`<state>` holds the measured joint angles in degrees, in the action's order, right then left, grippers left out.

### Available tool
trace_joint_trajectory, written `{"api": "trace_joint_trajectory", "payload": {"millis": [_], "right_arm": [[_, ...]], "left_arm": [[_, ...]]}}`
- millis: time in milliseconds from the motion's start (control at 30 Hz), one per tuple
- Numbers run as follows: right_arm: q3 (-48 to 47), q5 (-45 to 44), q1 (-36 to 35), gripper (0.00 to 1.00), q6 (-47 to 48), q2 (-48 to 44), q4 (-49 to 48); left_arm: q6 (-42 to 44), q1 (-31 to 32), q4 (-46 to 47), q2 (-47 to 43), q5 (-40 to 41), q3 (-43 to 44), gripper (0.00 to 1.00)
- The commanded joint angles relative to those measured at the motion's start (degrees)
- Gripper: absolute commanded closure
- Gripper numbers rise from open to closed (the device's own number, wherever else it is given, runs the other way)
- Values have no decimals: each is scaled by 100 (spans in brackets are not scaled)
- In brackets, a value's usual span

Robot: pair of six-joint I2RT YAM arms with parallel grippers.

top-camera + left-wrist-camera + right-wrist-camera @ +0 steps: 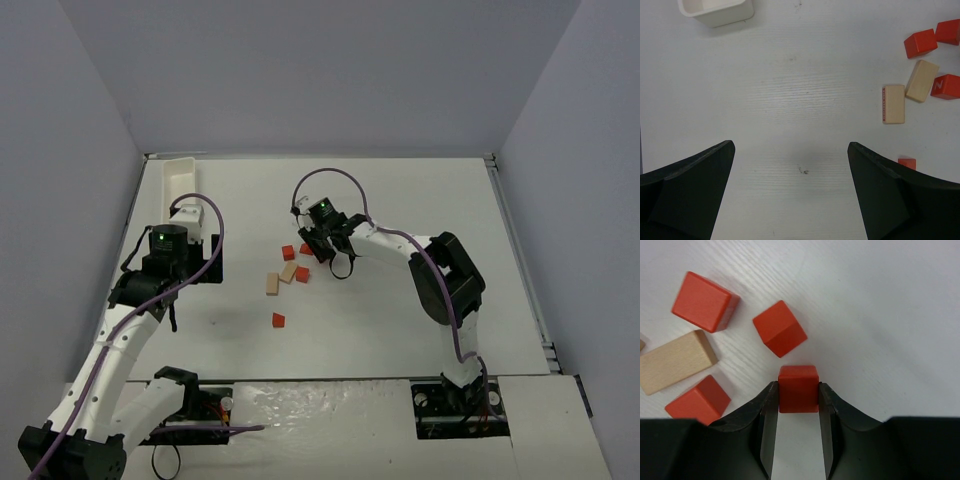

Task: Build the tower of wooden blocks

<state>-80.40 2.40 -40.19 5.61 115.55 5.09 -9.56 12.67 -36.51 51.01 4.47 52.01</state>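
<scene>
My right gripper [798, 392] is shut on a small red cube [798, 387], one pad against each side, down at the table. Three more red cubes [779, 328] [704, 301] [697, 400] and a tan block [677, 361] lie loose just beyond it. From above, the right gripper [318, 245] sits at the right edge of the block cluster [290, 268]. No block rests on another, so no tower stands. My left gripper [790, 165] is open over bare table at the left [190, 225], its fingers [700, 190] wide apart.
A white tray [183, 178] stands at the back left, its end also showing in the left wrist view [715, 10]. A second tan block [271, 284] and a lone red cube [278, 320] lie nearer the arms. Grey walls border the table.
</scene>
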Motion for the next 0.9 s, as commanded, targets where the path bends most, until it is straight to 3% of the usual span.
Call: {"api": "trace_joint_trajectory", "payload": {"millis": [0, 400, 867], "right_arm": [[406, -1056, 161, 100, -706, -900, -61], [1581, -1406, 962, 100, -1483, -1608, -177], [1812, -1576, 1261, 100, -1597, -1605, -317]], "left_arm": [[51, -1, 303, 50, -40, 125, 5], [51, -1, 300, 79, -72, 125, 5], [51, -1, 278, 120, -69, 125, 5]]}}
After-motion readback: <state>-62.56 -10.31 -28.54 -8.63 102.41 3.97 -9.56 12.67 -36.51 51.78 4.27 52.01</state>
